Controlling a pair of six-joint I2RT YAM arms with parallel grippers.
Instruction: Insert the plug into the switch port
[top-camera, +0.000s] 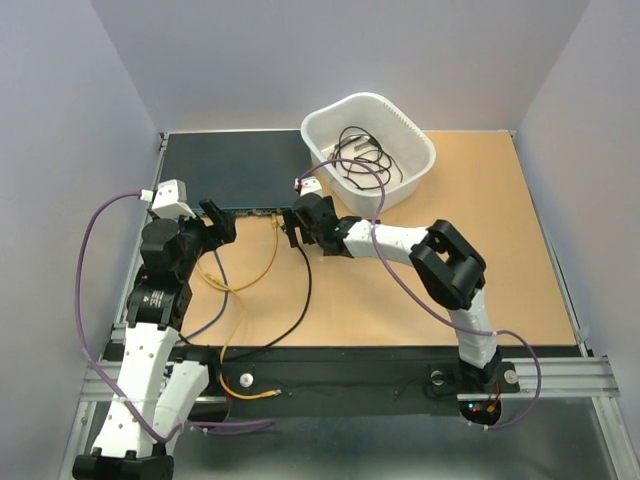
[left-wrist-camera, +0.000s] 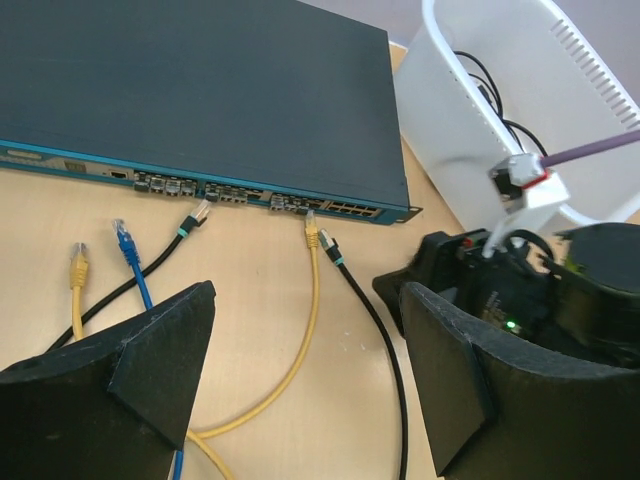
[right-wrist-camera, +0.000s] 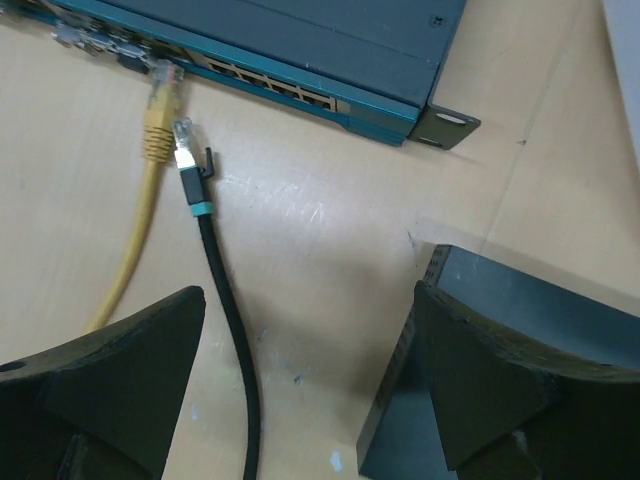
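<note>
A black cable ends in a teal-ringed plug that lies loose on the table, also in the left wrist view. It lies beside a yellow plug that is close to the wide rack unit's front. My right gripper is open and empty, and the black cable runs between its fingers. A small dark box with a perforated side lies under its right finger; its sockets are hidden. My left gripper is open and empty, above the yellow and black cables. Both grippers, left and right, face the rack unit.
A white basin holding black cables stands at the back, right of the rack unit. A second black plug, a blue plug and another yellow plug lie loose in front of the rack unit's left ports.
</note>
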